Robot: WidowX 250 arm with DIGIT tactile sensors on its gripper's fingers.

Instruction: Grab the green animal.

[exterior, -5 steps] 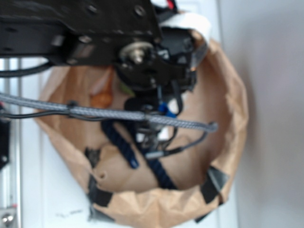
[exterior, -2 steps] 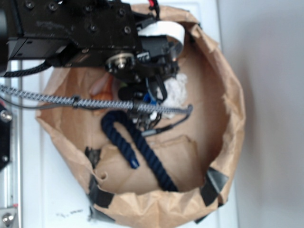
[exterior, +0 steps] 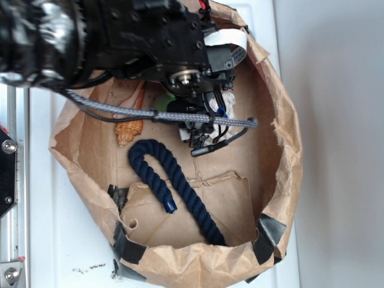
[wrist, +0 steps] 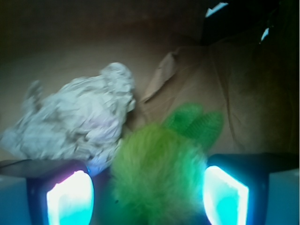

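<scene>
The green animal (wrist: 157,173), a fuzzy lime plush with darker green limbs (wrist: 197,122), lies on the brown paper floor of the bag. In the wrist view it sits between my gripper's (wrist: 147,190) glowing pads (wrist: 70,199). The jaws stand open, one on each side of it. The right pad is close against the fur, and a dark gap shows by the left pad. In the exterior view the arm (exterior: 180,66) reaches down into the bag and covers most of the plush.
A crumpled white paper ball (wrist: 79,122) lies right beside the plush on its left. An orange-tan seashell (exterior: 129,129) and a dark blue rope (exterior: 180,186) also lie inside the brown paper bag (exterior: 291,138). The bag's taped walls (exterior: 270,234) rise all round.
In the exterior view the arm has shifted a little, and the seashell shows more clearly. The gripper now hangs over the spot beside the paper ball.
</scene>
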